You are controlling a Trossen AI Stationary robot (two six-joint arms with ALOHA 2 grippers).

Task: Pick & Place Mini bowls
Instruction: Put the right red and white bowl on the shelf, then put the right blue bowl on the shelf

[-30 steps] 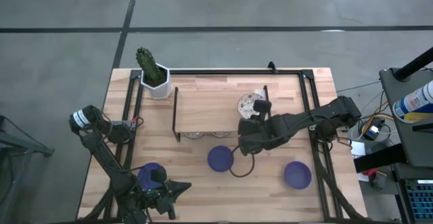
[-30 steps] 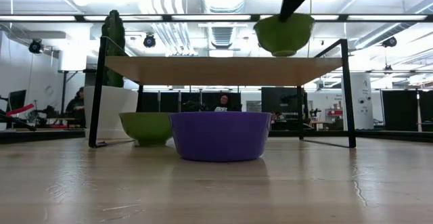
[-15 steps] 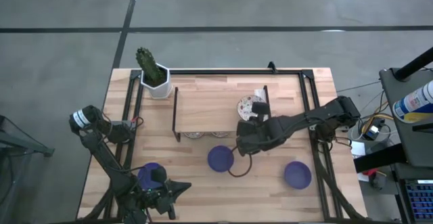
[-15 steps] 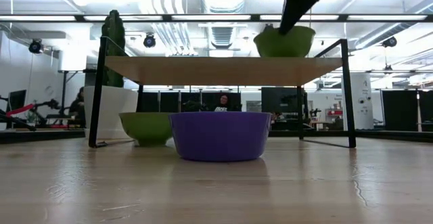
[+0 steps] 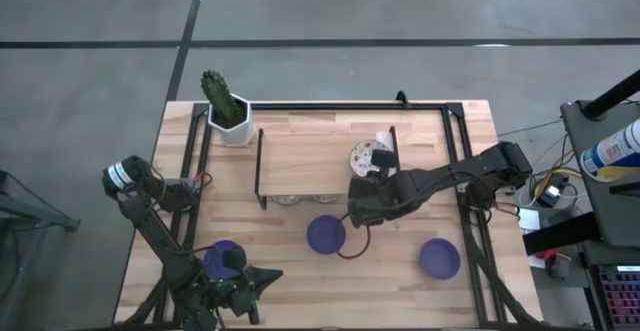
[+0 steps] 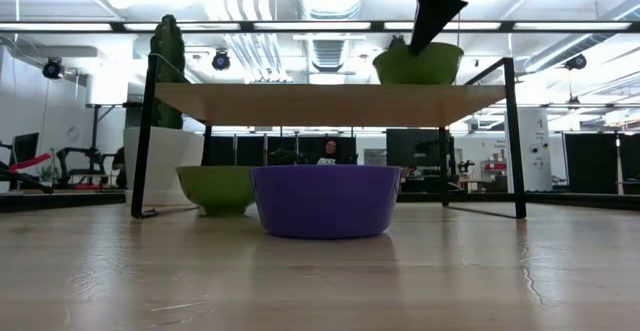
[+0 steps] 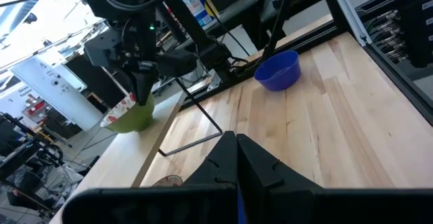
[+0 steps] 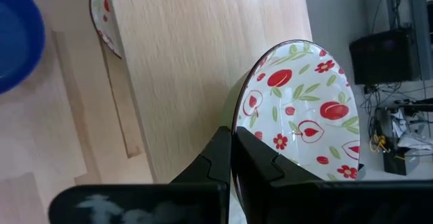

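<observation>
**Floral bowl now seated on the shelf, right end effector not yet released**

Your right end effector (image 5: pixel 376 163) pinches the rim of the floral bowl (image 8: pixel 308 112), which has come down from just above the shelf (image 6: pixel 320 98) to rest on its top. Placement looks nearly complete; release is next. Below it, a blue bowl (image 5: pixel 326 234) sits on the desk (image 5: pixel 380 271). Your left end effector (image 7: pixel 233 163) waits pressed together, empty, near another blue bowl (image 5: pixel 221 259).

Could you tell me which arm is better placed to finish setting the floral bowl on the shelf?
The right. Its gripper is shut on the rim of the floral bowl, which sits on the shelf. The left gripper waits at the table's near left corner, beside a blue bowl.
</observation>
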